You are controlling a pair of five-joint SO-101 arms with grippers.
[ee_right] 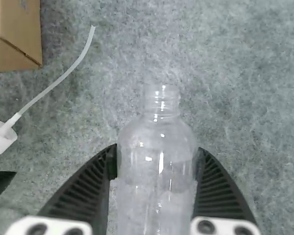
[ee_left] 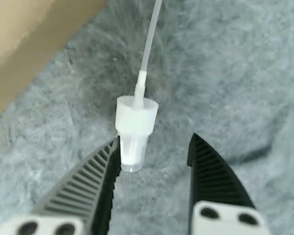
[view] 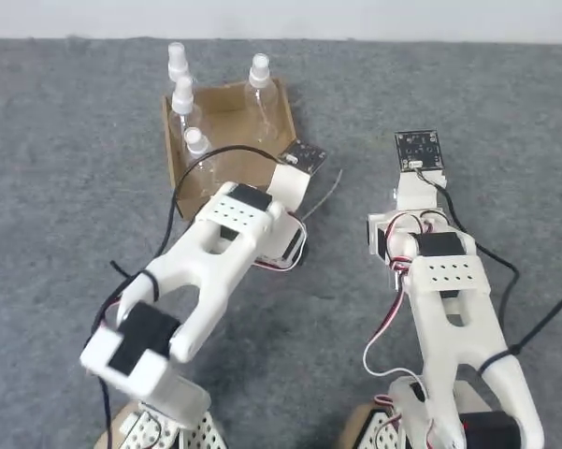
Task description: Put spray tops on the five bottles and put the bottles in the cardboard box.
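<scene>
Right wrist view: uncapped bottle (ee_right: 156, 161) gripped; left wrist: spray top (ee_left: 134, 132).

The cardboard box (view: 226, 123) sits toward the bench's (view: 65, 168) far edge, left of centre, holding 3 bottles (view: 182, 98) along its left wall and 1 bottle (view: 259, 79) in its far right corner. Just right of the box, a spray top (ee_left: 134, 129) lies on the bench between the left gripper's (ee_left: 155, 142) fingers (ee_left: 105, 171), touching 1. Farther right, the uncapped bottle (ee_right: 156, 166) is between the right gripper's (ee_right: 156, 151) fingers (ee_right: 88, 181).
</scene>
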